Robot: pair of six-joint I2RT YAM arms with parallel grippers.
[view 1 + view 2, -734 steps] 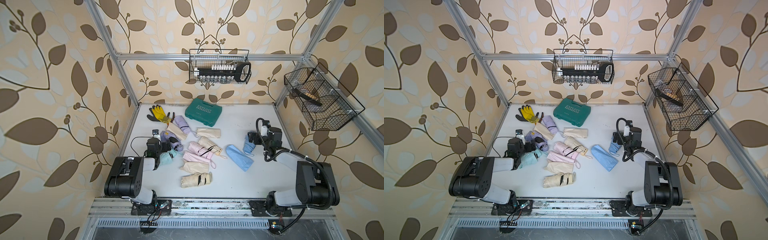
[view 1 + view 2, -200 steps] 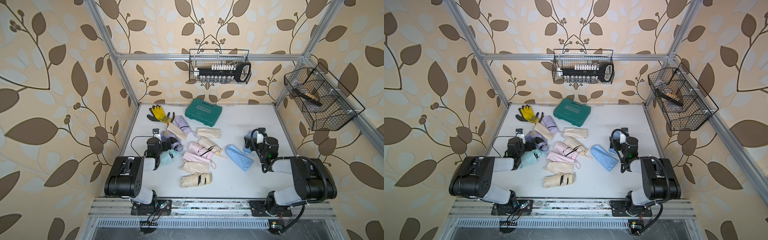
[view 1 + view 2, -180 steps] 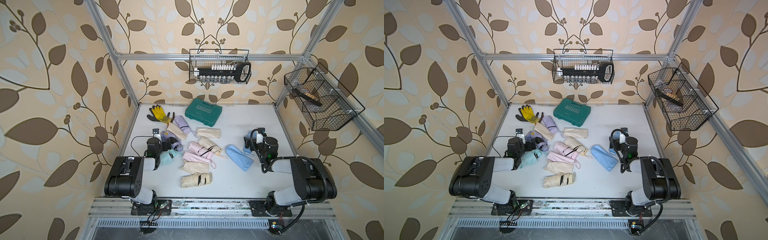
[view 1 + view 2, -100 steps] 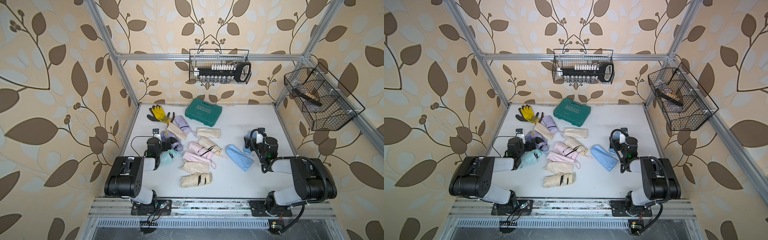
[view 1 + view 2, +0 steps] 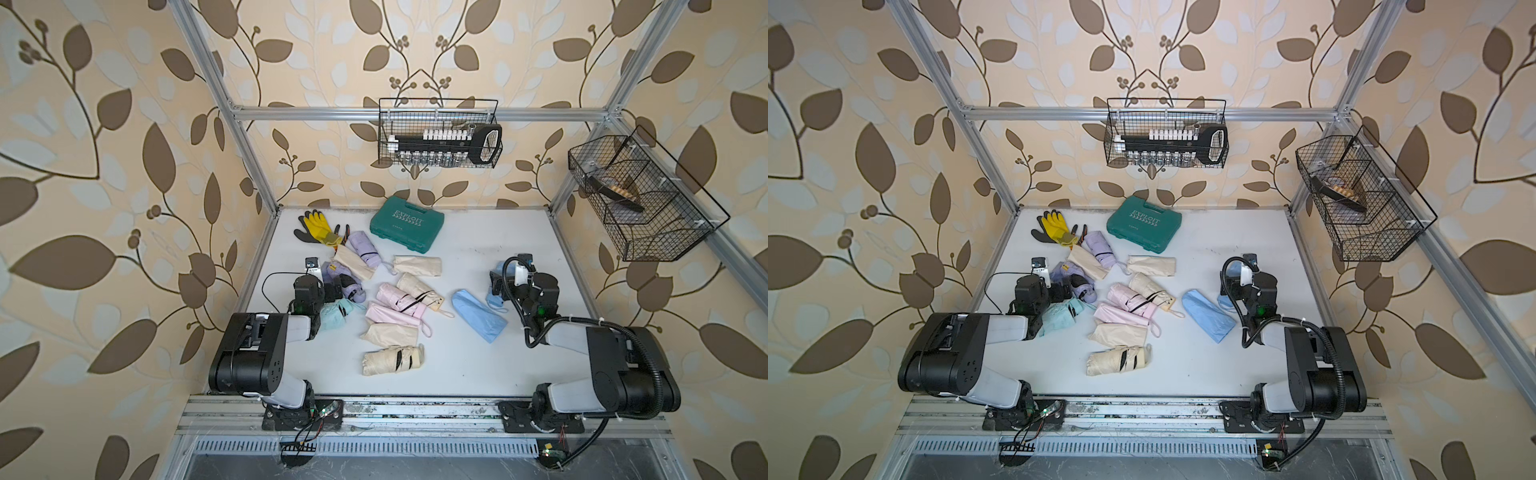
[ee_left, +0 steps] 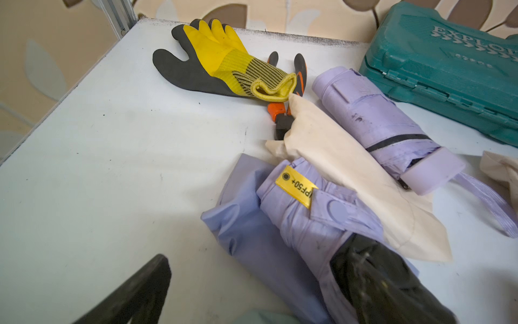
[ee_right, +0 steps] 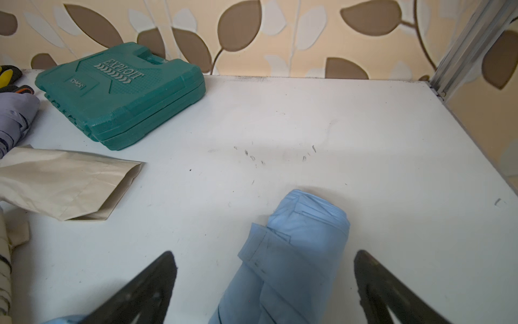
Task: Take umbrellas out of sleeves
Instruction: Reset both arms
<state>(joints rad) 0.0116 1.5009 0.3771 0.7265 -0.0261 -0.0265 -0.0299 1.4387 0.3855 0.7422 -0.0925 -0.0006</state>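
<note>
In the right wrist view a blue umbrella (image 7: 294, 252) lies on the table between the wide-apart fingers of my right gripper (image 7: 263, 283), which is open and touches nothing. A flat blue sleeve (image 5: 478, 316) lies just left of that gripper (image 5: 496, 286). My left gripper (image 6: 260, 280) is open too. One dark finger (image 6: 378, 280) lies against a lilac umbrella (image 6: 316, 218) with a yellow tag. That umbrella rests on a lilac sleeve (image 6: 244, 224). In a top view the left gripper (image 5: 338, 289) is at the left end of the pile, beside a mint umbrella (image 5: 338, 313).
Cream, pink and lilac umbrellas and sleeves lie scattered mid-table, among them a strapped cream umbrella (image 5: 392, 359) nearest the front. A green plastic case (image 5: 407, 224) and yellow-black gloves (image 5: 318, 226) with orange pliers (image 6: 280, 109) sit at the back. Wire baskets (image 5: 438, 137) hang on the walls.
Since the earliest frames the right arm has drawn back toward the front of the table, over the blue umbrella. Over the last second only the right arm has shifted slightly.
</note>
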